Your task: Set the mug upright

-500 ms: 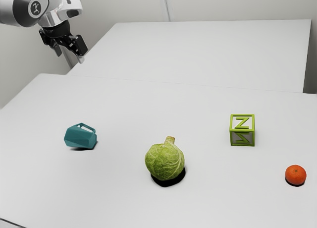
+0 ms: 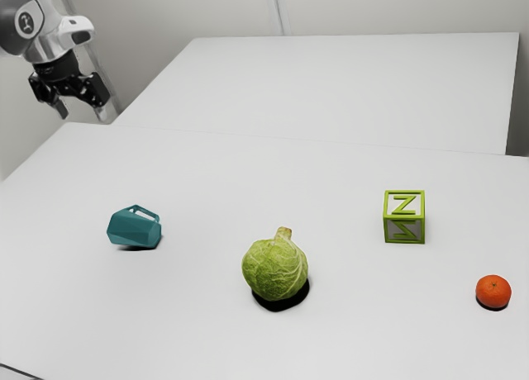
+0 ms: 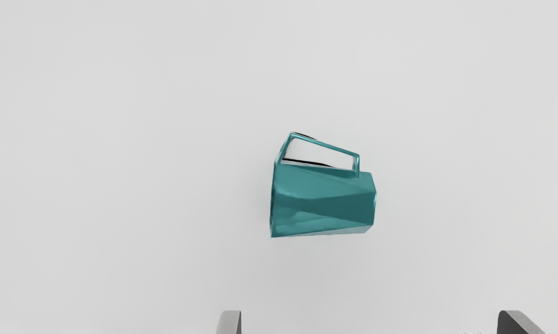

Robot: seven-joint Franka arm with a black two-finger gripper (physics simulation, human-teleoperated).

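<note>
My black two-finger hand (image 2: 82, 114) is spread wide with nothing between its fingers, and in the exterior view I see it by the white surface's (image 2: 198, 322) far corner at that view's left. The faceted teal mug (image 2: 134, 230) lies on its side toward the surface's edge at the exterior view's left, untouched by me. In the wrist view its handle is on the side away from my fingertips. A round green cabbage (image 2: 274, 270), a green-framed letter block (image 2: 404, 217) and a small orange fruit (image 2: 493, 291) sit progressively nearer the exterior view's right, well apart.
</note>
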